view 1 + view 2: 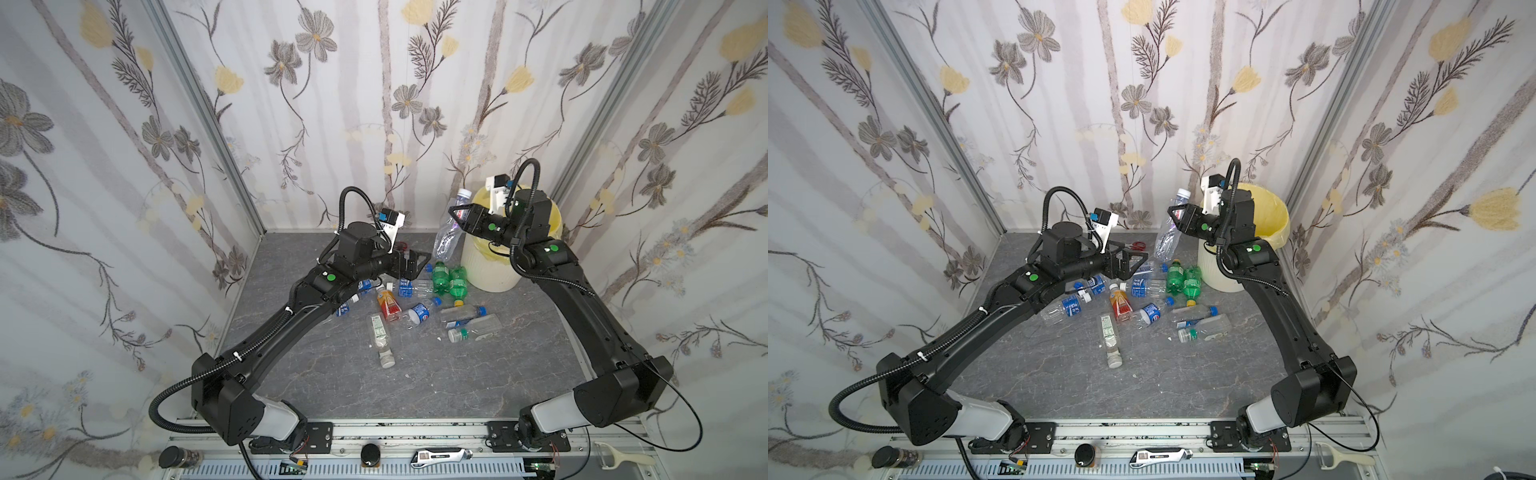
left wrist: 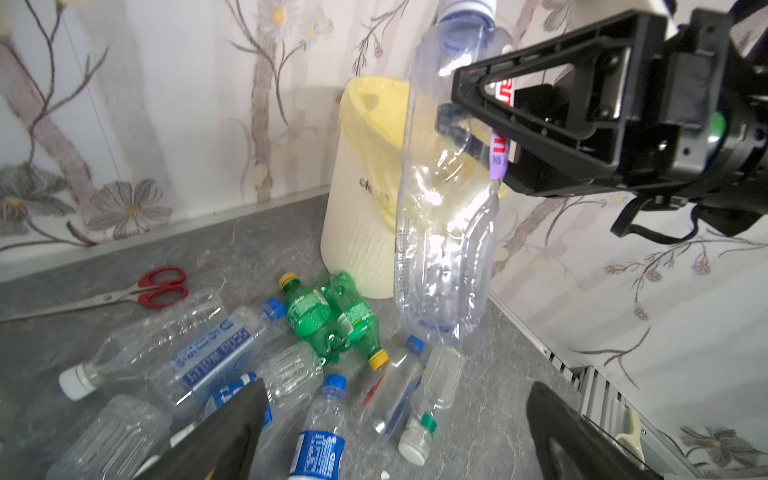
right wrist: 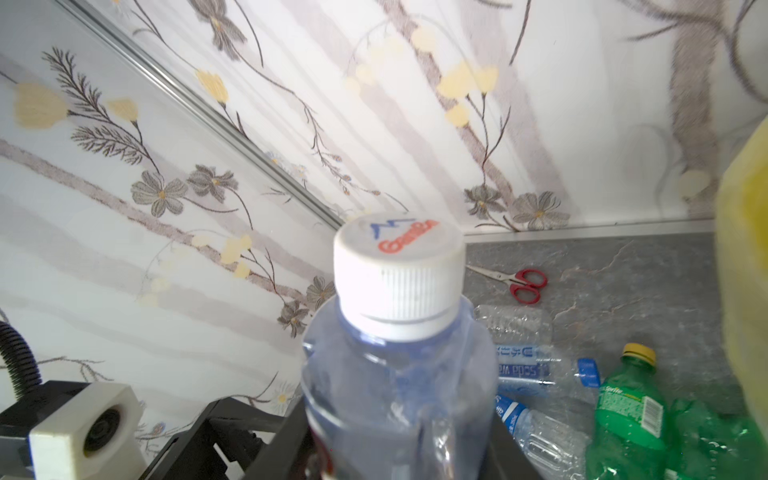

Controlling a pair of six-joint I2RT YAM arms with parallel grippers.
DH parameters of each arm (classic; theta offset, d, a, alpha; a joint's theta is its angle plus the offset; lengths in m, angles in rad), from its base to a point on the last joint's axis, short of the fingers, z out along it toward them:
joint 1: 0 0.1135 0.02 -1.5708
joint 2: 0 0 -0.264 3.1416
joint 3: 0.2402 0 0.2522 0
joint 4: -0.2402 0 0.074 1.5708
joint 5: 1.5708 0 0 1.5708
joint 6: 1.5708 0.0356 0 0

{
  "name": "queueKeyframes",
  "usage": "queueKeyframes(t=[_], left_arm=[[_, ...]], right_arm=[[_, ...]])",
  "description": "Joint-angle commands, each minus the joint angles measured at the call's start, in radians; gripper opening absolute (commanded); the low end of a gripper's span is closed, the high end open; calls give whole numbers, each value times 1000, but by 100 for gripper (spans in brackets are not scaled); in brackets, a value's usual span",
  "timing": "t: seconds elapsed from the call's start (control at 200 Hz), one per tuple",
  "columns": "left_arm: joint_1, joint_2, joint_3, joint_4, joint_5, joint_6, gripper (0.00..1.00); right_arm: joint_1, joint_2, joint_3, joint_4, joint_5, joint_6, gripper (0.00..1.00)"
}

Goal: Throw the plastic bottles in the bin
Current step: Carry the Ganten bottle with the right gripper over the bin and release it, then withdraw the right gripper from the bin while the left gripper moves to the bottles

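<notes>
right gripper (image 1: pixel 459 215) grasps bottle (image 1: pixel 445 241) high up | left gripper (image 1: pixel 417 264) released, empty | tip: lift bottle's base above bin (image 1: pixel 485 270) rim, centre over it, then let go

Bright, even light here, soft and diffuse off the pale walls (image 1: pixel 374 83); shadows on the counter (image 1: pixel 415 386) are faint. Both top views bow at the edges, the wall posts (image 1: pixel 208 116) at eleven and one o'clock splaying outward. Right wrist view: white cap (image 3: pixel 399 274) fairly sharp, the bin (image 3: pixel 744 291) a close yellow blur. Left wrist view: glints down the clear bottle (image 2: pixel 444 249), left fingers (image 2: pixel 224 432) smeared soft.
</notes>
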Motion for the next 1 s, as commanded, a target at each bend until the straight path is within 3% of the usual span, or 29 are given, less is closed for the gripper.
queueKeyframes(t=[0.0, 0.315, 0.609, 0.714, 0.834, 0.994], left_arm=[[-7, 50, 94, 31, -2, 23, 100], [-62, 171, 323, 30, 14, 55, 100], [-79, 218, 371, 30, 19, 65, 100], [-81, 215, 360, 30, 20, 66, 100], [-81, 195, 324, 30, 11, 68, 100], [-81, 181, 290, 30, -3, 69, 100]], right_arm=[[-66, -13, 77, -26, 10, -20, 43], [-296, -73, 330, 45, -15, 61, 44], [-375, -30, 276, 139, 48, 121, 51], [-405, 69, 200, 75, 87, 169, 65], [-422, 114, 175, 32, 86, 176, 99], [-421, 31, 106, 89, 113, 165, 100]])
